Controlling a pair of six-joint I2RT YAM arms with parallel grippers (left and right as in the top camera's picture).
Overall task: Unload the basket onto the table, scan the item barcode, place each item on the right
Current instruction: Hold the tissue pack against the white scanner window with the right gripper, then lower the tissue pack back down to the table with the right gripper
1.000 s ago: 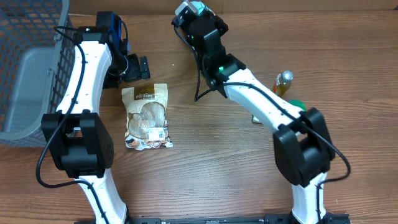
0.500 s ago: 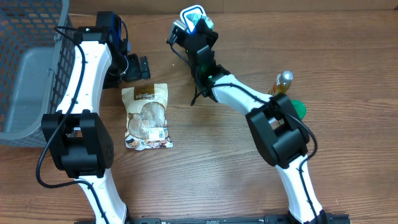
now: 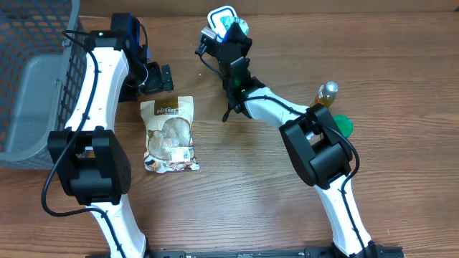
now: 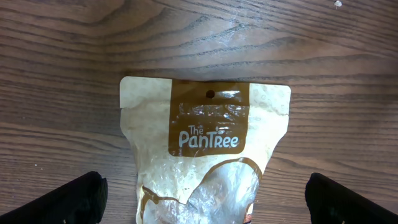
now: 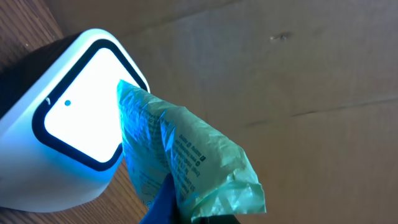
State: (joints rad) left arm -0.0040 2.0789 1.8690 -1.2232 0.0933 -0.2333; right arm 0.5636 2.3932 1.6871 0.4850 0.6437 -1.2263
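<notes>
Matt wood table (image 4: 56, 74), glossy plastic pouch (image 4: 208, 140), crinkly film pkt (image 5: 186, 162).

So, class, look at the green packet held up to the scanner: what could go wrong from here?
1. The green packet is crumpled and only partly overlaps the scanner window, so its barcode may be creased or off to one side and fail to read.
2. The right gripper seems to pinch only the packet's lower end, so it could slip or droop.
</notes>
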